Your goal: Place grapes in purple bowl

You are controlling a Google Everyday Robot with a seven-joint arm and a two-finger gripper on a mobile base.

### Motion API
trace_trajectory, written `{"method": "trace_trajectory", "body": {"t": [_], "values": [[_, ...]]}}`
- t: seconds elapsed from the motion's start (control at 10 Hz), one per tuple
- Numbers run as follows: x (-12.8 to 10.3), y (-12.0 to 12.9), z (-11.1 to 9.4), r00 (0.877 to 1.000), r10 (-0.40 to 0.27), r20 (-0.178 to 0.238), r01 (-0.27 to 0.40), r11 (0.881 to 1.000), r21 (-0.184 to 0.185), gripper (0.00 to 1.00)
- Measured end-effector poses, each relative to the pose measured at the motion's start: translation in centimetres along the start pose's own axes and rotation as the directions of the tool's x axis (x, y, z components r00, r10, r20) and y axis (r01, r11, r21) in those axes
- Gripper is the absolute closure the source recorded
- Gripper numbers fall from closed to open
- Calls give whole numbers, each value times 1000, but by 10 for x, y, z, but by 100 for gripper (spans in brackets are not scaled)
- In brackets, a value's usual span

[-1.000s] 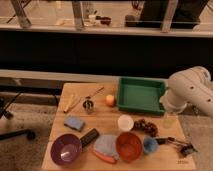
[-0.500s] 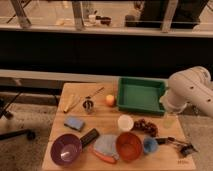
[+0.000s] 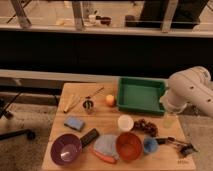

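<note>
The grapes, a small dark reddish bunch, lie on the wooden table just right of a white cup. At the front left corner of the table sits the purple bowl, with nothing inside that I can see. My white arm comes in from the right. Its pale gripper hangs open and holds nothing. It is above the table's right edge, a short way right of the grapes and apart from them.
A green tray stands at the back right, an orange to its left. An orange-red bowl, blue cup, grey cloth, blue sponge and a black block fill the front. A black tool lies front right.
</note>
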Motion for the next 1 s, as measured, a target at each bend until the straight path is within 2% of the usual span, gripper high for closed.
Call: {"method": "trace_trajectory", "body": {"t": [1.0], "values": [[2, -1, 1, 1000, 8, 0, -8, 1000, 1, 20]]}}
